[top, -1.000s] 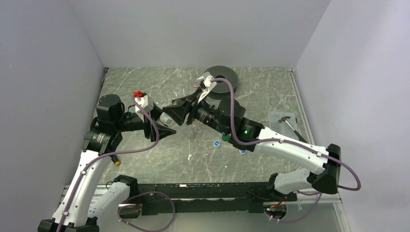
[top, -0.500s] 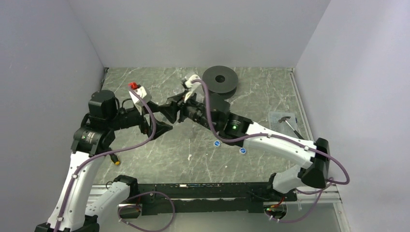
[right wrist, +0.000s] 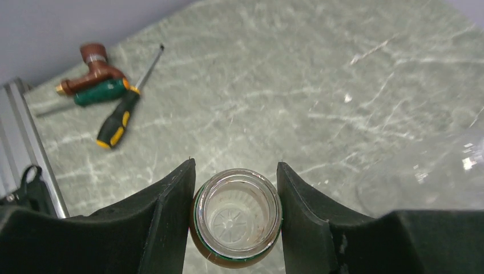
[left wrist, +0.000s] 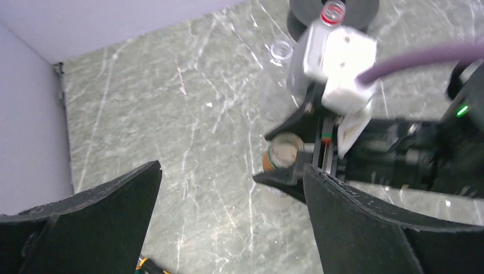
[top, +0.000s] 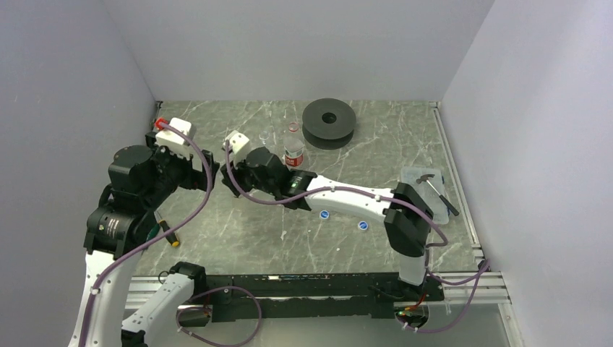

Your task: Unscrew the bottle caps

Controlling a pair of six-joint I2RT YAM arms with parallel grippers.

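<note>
My right gripper is shut on the amber-brown bottle, which stands upright between its fingers with an open mouth and no cap. In the left wrist view the same bottle shows just beyond my left gripper, which is open and holds nothing. From above, the left gripper and right gripper are close together at the left. A red-labelled bottle and a clear bottle stand behind them. Two small blue caps lie on the table.
A black spool sits at the back. A clear tray with a hammer lies at the right. Screwdrivers lie near the left edge. Another clear bottle shows blurred at the right of the right wrist view.
My left gripper has opened and drawn back to the left. The right arm has swung left with the amber bottle, uncovering the red-labelled bottle.
</note>
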